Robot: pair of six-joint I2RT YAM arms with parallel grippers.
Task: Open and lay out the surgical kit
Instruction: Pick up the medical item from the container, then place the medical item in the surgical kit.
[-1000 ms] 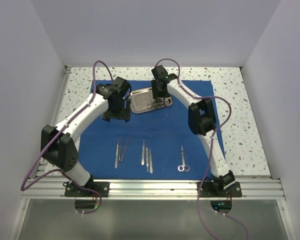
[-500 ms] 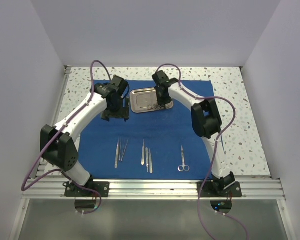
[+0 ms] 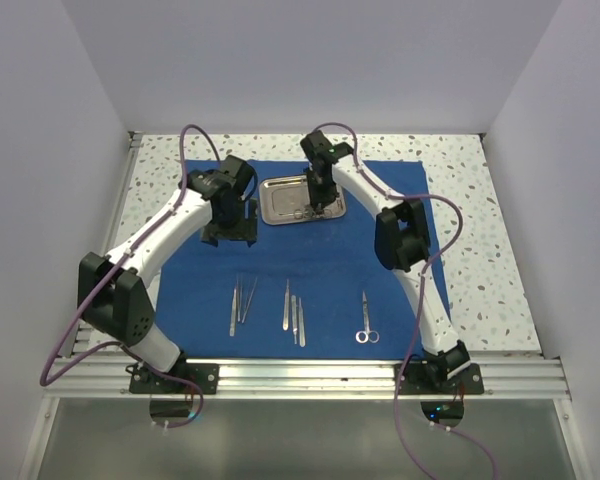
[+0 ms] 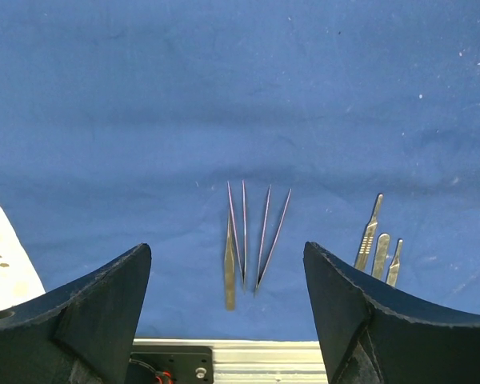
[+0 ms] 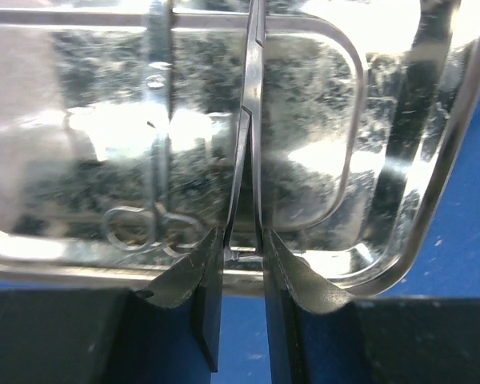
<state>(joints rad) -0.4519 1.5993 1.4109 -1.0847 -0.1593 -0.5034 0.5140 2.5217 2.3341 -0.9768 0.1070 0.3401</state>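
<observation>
1. Top external view: a white-speckled terrazzo table (image 3: 480, 260) stands between plain pale walls. A royal-blue cloth drape (image 3: 310, 265) is spread flat across its middle.
2. Along the drape's near edge the tools lie in a row. From left to right they are slim steel tweezers (image 3: 242, 300), flat steel scalpel handles (image 3: 293, 315) and ring-handled steel scissors (image 3: 365, 320), each group apart from the next.
3. A rectangular shiny steel tray (image 3: 280, 200) with rounded corners and a raised rim lies on the far middle of the drape. Its floor is mirror-bright and mottled with reflections.
4. The left gripper (image 3: 230, 230) hangs over the drape just left of the tray. Its jaws are spread wide and hold nothing. In the left wrist view the tweezers show on the cloth between them.
5. The right gripper (image 5: 242, 256) is over the tray. Its jaws are almost together, pinching a slim steel instrument (image 5: 250, 120) that runs out across the tray floor. A faint ring-handled shape (image 5: 154, 160) shows to its left, and I cannot tell whether that is a second tool or a reflection.
</observation>
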